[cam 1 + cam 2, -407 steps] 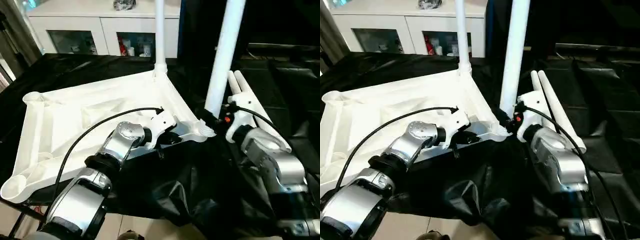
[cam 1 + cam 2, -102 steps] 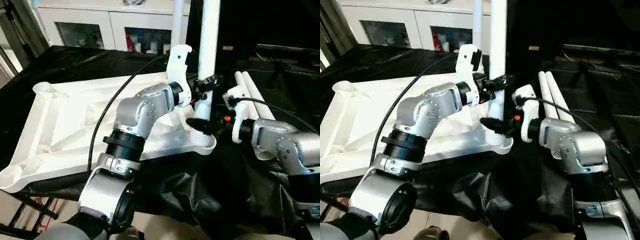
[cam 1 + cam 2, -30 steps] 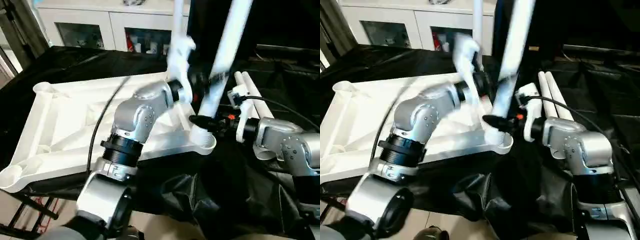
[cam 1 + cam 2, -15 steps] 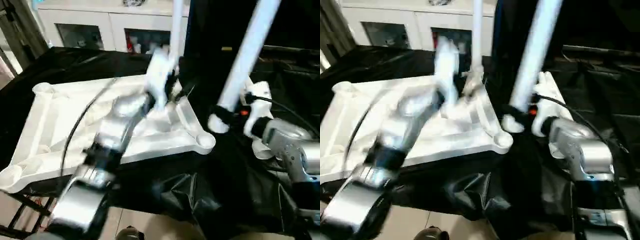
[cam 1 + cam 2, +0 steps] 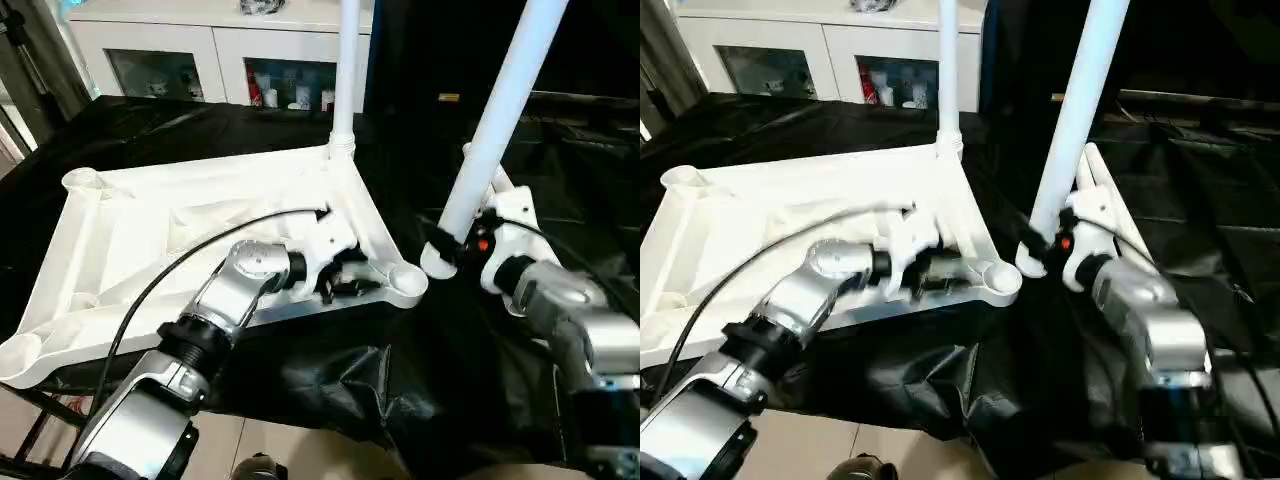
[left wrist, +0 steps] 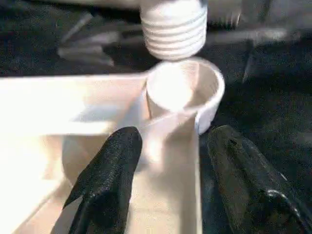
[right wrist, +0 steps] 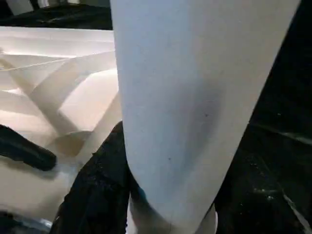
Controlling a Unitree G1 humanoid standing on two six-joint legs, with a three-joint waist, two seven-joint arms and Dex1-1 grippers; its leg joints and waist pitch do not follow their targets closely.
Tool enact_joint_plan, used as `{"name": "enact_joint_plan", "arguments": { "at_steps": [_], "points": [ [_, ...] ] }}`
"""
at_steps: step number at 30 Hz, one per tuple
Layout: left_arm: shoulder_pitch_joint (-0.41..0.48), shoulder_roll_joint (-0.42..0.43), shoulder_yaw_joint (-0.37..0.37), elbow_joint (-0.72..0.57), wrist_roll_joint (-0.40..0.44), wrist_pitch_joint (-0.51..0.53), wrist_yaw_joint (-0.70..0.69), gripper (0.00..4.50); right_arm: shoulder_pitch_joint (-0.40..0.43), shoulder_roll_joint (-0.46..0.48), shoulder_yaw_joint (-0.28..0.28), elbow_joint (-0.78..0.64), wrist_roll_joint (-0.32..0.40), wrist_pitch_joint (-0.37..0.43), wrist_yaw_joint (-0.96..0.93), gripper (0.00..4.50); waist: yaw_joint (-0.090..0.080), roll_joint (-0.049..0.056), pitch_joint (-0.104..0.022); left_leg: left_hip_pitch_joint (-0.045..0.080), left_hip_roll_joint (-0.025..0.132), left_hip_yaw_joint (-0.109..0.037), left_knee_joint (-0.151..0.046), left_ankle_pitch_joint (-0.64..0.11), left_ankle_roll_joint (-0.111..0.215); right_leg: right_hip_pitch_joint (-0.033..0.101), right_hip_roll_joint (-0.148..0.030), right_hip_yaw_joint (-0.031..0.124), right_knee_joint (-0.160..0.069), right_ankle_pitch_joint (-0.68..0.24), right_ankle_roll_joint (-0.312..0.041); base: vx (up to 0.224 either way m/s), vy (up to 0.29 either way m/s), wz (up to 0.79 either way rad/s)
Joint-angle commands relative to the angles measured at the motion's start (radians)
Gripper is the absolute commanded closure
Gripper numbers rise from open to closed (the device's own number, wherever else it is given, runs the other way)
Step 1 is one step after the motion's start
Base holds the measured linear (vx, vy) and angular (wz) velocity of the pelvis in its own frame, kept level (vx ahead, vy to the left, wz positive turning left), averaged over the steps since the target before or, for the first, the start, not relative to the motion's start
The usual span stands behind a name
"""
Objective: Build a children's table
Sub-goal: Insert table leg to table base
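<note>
The upturned white tabletop lies ribbed side up on the black-draped table, and everything else is placed against it. The left arm reaches low across its near edge, forearm slanting up toward the near right corner socket; the left end effector stands released, one black finger inside the rim and the other outside it, just short of that socket. One leg stands upright in the far right corner socket. The right arm comes in beside the tabletop's right edge, wrist raised, its right end effector clasping a second leg near its threaded end, tilted and hanging just beside the near right socket. More legs lie on the table behind that wrist, their count unclear.
</note>
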Motion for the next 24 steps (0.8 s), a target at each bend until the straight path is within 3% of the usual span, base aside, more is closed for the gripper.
{"name": "enact_joint_plan", "arguments": {
  "at_steps": [1, 4, 11, 17, 24],
  "points": [
    [-0.005, 0.0, -0.016, 0.029, 0.032, -0.015, 0.019, 2.25, 0.002, -0.002, 0.0, -0.027, 0.0, -0.019, 0.002, 2.61, -0.003, -0.006, -0.086, 0.02, 0.052, -0.023, -0.071, -0.227, 0.004, 0.057, -0.079, 0.045, -0.073, -0.278, -0.164, 0.0, 0.0, 0.0],
    [-0.01, -0.001, -0.023, 0.052, 0.043, -0.015, 0.008, 2.67, 0.004, 0.001, 0.002, -0.027, -0.007, -0.022, 0.006, 2.61, -0.004, -0.007, -0.085, 0.02, 0.051, -0.023, -0.07, -0.228, 0.005, 0.058, -0.08, 0.045, -0.074, -0.294, -0.161, 0.0, 0.0, 0.0],
    [-0.012, 0.001, -0.032, 0.076, 0.066, -0.014, 0.001, 3.16, 0.007, 0.002, 0.009, -0.029, -0.011, -0.026, 0.014, 2.61, -0.009, -0.008, -0.084, 0.021, 0.052, -0.024, -0.072, -0.232, 0.007, 0.059, -0.082, 0.045, -0.074, -0.295, -0.169, 0.0, 0.0, 0.0],
    [-0.015, -0.003, -0.024, 0.084, 0.066, -0.015, -0.007, 3.63, 0.005, 0.005, 0.02, -0.013, -0.013, -0.033, 0.031, 2.61, -0.012, -0.008, -0.081, 0.023, 0.052, -0.025, -0.074, -0.258, 0.004, 0.057, -0.082, 0.044, -0.082, -0.357, -0.153, 0.0, 0.0, 0.0],
    [-0.014, 0.01, -0.031, 0.09, 0.083, -0.005, -0.026, 4.27, -0.024, 0.024, 0.05, 0.061, -0.018, -0.057, 0.066, 2.61, -0.014, -0.006, -0.081, 0.023, 0.052, -0.026, -0.075, -0.275, 0.002, 0.056, -0.084, 0.044, -0.085, -0.366, -0.155, 0.0, 0.0, 0.0]
  ]
}}
